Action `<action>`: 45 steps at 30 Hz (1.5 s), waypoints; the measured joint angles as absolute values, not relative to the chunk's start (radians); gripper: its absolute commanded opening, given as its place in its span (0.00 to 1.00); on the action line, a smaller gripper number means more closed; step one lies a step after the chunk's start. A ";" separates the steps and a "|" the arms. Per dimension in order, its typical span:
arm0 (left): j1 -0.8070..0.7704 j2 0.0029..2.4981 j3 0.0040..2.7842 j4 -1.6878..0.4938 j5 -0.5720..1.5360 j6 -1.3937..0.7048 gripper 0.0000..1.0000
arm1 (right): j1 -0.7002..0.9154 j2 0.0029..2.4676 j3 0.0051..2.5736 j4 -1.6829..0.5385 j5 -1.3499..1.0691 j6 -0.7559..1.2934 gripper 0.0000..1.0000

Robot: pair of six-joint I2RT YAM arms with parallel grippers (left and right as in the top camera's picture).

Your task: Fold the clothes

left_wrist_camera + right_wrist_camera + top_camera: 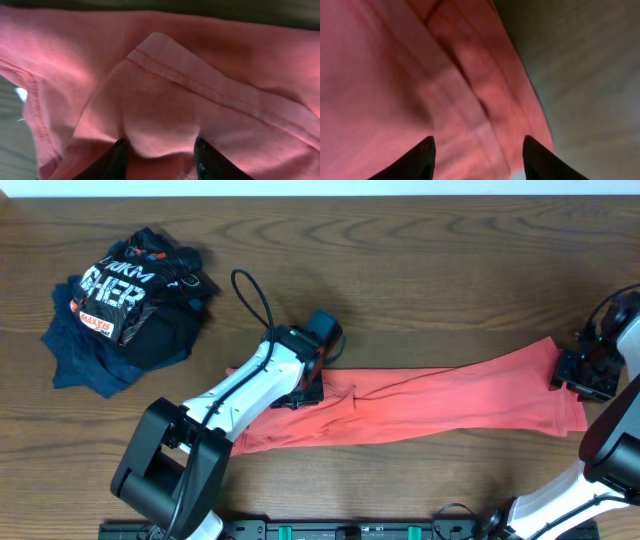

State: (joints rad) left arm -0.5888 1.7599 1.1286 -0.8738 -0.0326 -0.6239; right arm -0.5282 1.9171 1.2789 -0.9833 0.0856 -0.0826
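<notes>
The coral-red T-shirt (440,405) lies stretched out in a long band across the table, plain red side up, with no print showing. My left gripper (312,385) is at its left end. In the left wrist view its fingers (160,155) are apart and pressed into the cloth, with a hemmed fold (200,85) bulging between the tips. My right gripper (583,375) is at the shirt's right end. In the right wrist view its fingers (477,157) are wide apart just above the red cloth (395,85), near its edge.
A pile of a black garment with white lettering (125,295) on a navy blue garment (75,350) lies at the back left. Bare wooden table (430,270) extends behind the shirt. A black cable (255,300) loops above the left arm.
</notes>
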 measured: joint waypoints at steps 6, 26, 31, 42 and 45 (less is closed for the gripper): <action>-0.589 1.760 1.104 -0.819 -0.029 -0.632 0.45 | -0.533 1.917 1.199 -0.865 0.061 -0.196 0.62; -0.585 1.760 1.104 -0.809 -0.026 -0.632 0.45 | -0.702 1.888 1.139 -0.746 -0.097 -0.306 0.66; -0.538 1.759 1.104 -0.807 -0.022 -0.632 0.45 | -0.705 1.882 1.130 -0.743 -0.165 -0.344 0.56; -0.387 1.632 1.104 -0.807 -0.023 -0.631 0.45 | -0.705 1.884 1.113 -0.746 -0.265 -0.376 0.01; -0.380 1.625 1.104 -0.811 -0.023 -0.631 0.45 | -0.705 1.884 1.113 -0.746 -0.270 -0.363 0.01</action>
